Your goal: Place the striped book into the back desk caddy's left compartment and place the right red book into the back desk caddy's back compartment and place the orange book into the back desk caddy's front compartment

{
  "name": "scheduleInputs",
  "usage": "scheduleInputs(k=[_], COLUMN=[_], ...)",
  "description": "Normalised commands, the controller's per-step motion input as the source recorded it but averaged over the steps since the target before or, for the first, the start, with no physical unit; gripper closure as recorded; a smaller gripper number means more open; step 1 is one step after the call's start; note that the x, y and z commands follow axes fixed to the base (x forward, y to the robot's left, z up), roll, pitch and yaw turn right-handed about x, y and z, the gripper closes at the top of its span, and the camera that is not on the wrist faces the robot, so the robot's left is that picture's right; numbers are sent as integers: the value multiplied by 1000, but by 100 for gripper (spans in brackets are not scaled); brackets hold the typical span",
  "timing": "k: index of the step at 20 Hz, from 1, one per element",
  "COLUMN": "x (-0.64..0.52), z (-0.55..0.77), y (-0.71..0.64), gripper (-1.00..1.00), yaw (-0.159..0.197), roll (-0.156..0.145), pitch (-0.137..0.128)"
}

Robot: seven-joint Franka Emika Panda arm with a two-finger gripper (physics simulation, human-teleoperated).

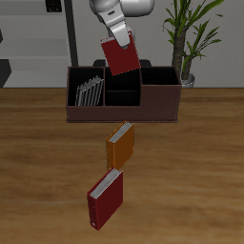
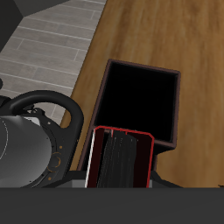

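Gripper (image 1: 118,38) jaws clamped on right red book (image 1: 121,57), tilted, hanging top-centre over back desk caddy (image 1: 152,105); back compartment (image 2: 136,101) open directly below, I'd guess.

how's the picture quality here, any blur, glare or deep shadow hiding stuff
Exterior view: sharp, evenly lit, no glare; no visible shadows under the orange book and the red book nearer the front edge. Wrist view: sharp, but the caddy cell's interior is solid black.
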Motion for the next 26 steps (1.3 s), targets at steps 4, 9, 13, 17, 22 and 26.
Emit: scheduleInputs(k=[4, 9, 13, 17, 22, 26], x=[-32, -14, -123, -77, -18, 82], z=[-62, -78, -126, -4, -52, -184], y=[25, -58, -38, 5, -58, 7], gripper=[100, 100, 100, 100, 100, 100], yaw=[-15, -48, -75, -67, -79, -1], roll=[13, -14, -3, -3, -19, -9], pitch=[7, 25, 59, 12, 25, 34])
